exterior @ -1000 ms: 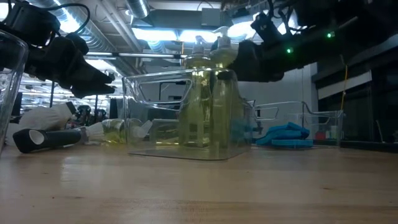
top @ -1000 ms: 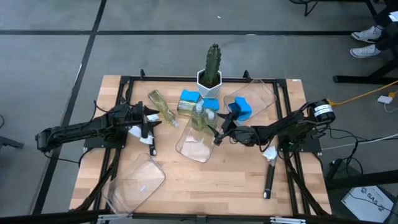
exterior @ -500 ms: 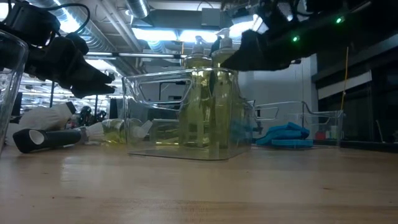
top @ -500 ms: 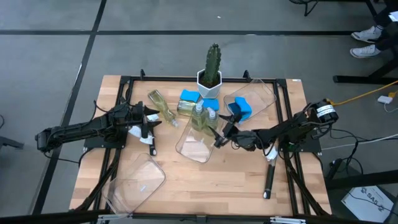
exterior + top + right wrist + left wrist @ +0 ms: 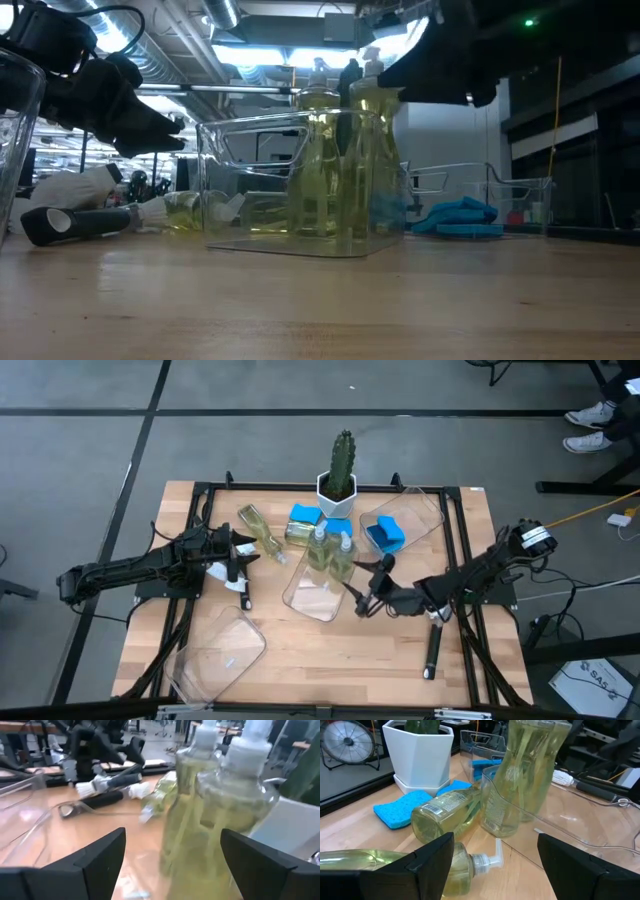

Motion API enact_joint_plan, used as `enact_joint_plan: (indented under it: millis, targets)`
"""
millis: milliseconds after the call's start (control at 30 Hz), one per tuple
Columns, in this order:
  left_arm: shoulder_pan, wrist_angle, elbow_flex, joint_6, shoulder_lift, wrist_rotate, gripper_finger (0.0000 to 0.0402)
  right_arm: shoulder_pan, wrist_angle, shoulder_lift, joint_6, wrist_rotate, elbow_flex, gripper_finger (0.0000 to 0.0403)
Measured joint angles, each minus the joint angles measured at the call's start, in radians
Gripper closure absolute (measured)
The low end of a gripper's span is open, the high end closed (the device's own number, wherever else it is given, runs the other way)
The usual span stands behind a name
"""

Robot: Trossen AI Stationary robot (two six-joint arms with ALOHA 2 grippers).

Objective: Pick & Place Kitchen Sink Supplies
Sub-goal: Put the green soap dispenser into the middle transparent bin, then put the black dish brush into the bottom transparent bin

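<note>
Two bottles of pale yellow-green liquid stand upright side by side in the clear tray just in front of the cactus pot, with a third bottle lying on its side out to the pot's left and a fourth lying right at its foot beside a blue sponge. The right gripper hangs by the tray's right edge, a little clear of the standing pair, fingers spread wide and gripping nothing. The left gripper waits left of the pot near the third bottle, its fingers also apart and empty, a black-handled brush on the table beside it.
</note>
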Motion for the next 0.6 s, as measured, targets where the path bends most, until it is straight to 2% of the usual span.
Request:
enact_joint_plan:
  millis: [267,400,600]
  targets:
    - [0.000,0.000,0.000,0.000,0.000,0.000,0.0121,0.052,-0.036,0.000,0.050,-0.001,0.010,0.0081]
    - [0.000,0.000,0.000,0.000,0.000,0.000,0.0121,0.073,-0.049,0.000,0.014,-0.062,0.049,0.0081]
    - [0.000,0.000,0.000,0.000,0.000,0.000,0.0121,0.095,-0.267,0.018,0.023,-0.110,0.177,0.0081]
